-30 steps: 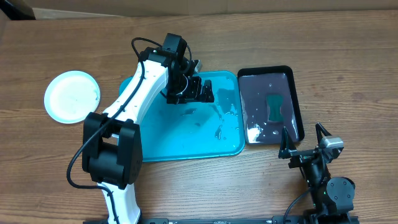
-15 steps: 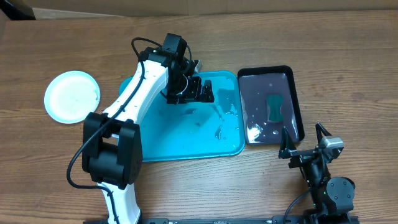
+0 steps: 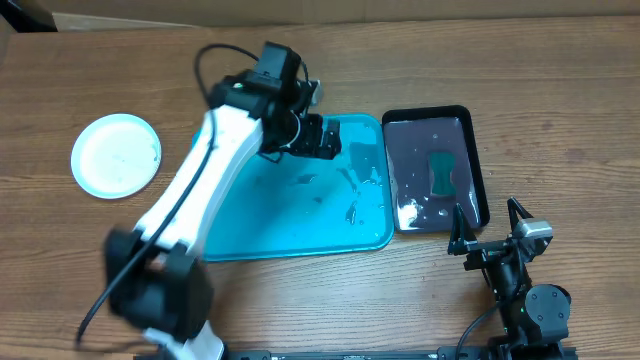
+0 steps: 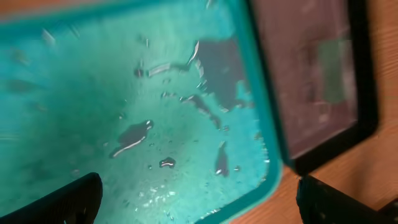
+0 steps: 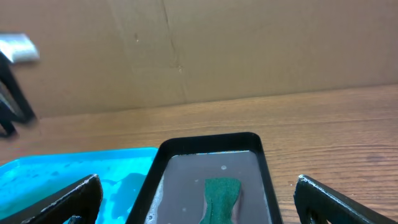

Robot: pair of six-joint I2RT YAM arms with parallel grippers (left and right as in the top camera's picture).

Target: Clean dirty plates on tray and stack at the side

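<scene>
The teal tray lies mid-table, wet, with puddles and dark smears, and no plate on it. A round white plate sits on the wood at the left; I cannot tell whether others lie under it. No yellow or blue plate shows. My left gripper hovers over the tray's far right part, open and empty. In the left wrist view it is above the wet tray. My right gripper is open and empty at the front right, and it faces the black tray.
A black tray of water with a green sponge stands right of the teal tray and also shows in the right wrist view. Cardboard lines the far edge.
My left arm has swung and blurs; its gripper has shifted slightly toward the tray's far edge. The right arm has not moved.
</scene>
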